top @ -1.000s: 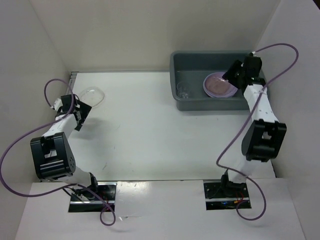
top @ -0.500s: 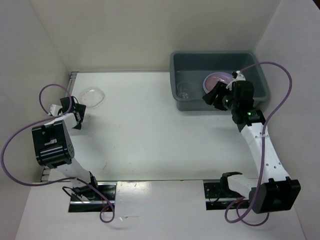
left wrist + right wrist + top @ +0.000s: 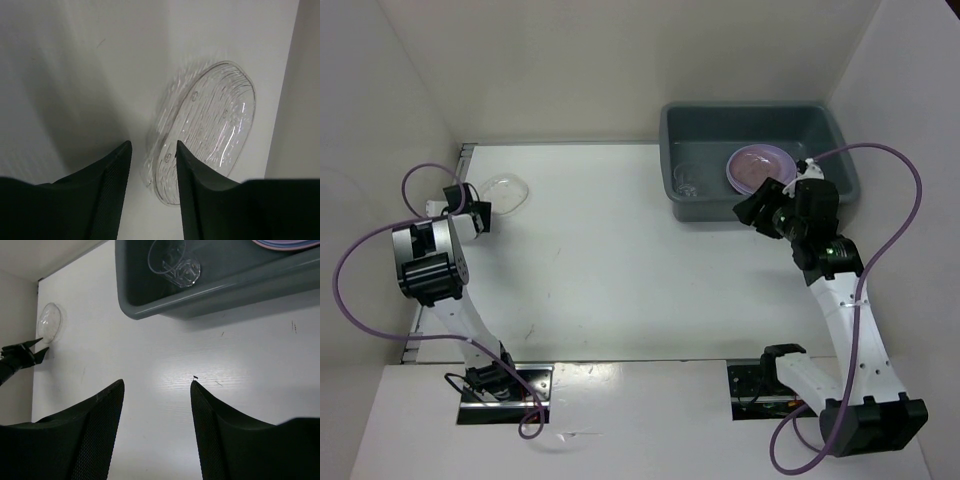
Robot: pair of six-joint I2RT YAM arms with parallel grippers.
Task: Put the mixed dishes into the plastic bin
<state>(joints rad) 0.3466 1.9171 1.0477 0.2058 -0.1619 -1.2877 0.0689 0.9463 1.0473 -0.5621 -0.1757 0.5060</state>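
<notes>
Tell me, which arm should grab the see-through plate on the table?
Probably left: the left end effector sits open at the clear plate's edge. The right end effector is open and empty, across the table beside the grey bin.

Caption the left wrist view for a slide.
Left hand, open, fingers either side of the near rim of the clear plate on the white table.
</notes>
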